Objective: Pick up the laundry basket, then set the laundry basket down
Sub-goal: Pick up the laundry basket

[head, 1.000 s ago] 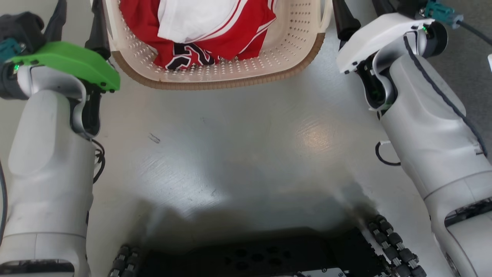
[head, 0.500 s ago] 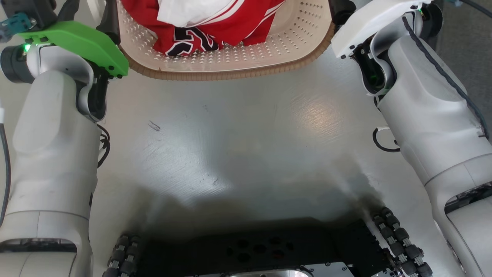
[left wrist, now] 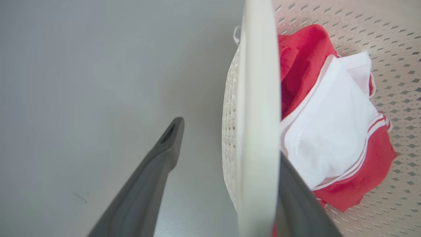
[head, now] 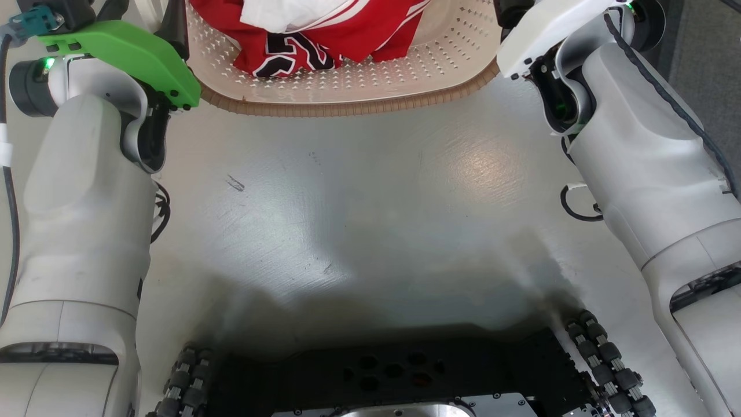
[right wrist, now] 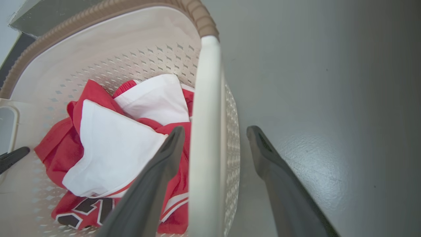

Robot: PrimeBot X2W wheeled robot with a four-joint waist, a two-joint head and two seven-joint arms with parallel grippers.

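The laundry basket (head: pixel 376 87) was seen on the floor (head: pixel 376 202) ahead of the robot. Its side handles were straddled by the left pincer (left wrist: pixel 227 141) and the right pincer (right wrist: pixel 215 131), both spread wide with nothing clamped. Lifting and setting down were judged outstanding.

Red jersey (head: pixel 231 29): 12 o'clock in the head view, black-and-white lettering showing (unreadable).
White cloth (head: pixel 289 14): lying on the jersey.
Floor (head: pixel 376 191): pale grey, glossy.
Scuff mark (head: pixel 235 183): dark, toward 10 o'clock.
Darker strip (head: pixel 709 75): 2 o'clock edge.
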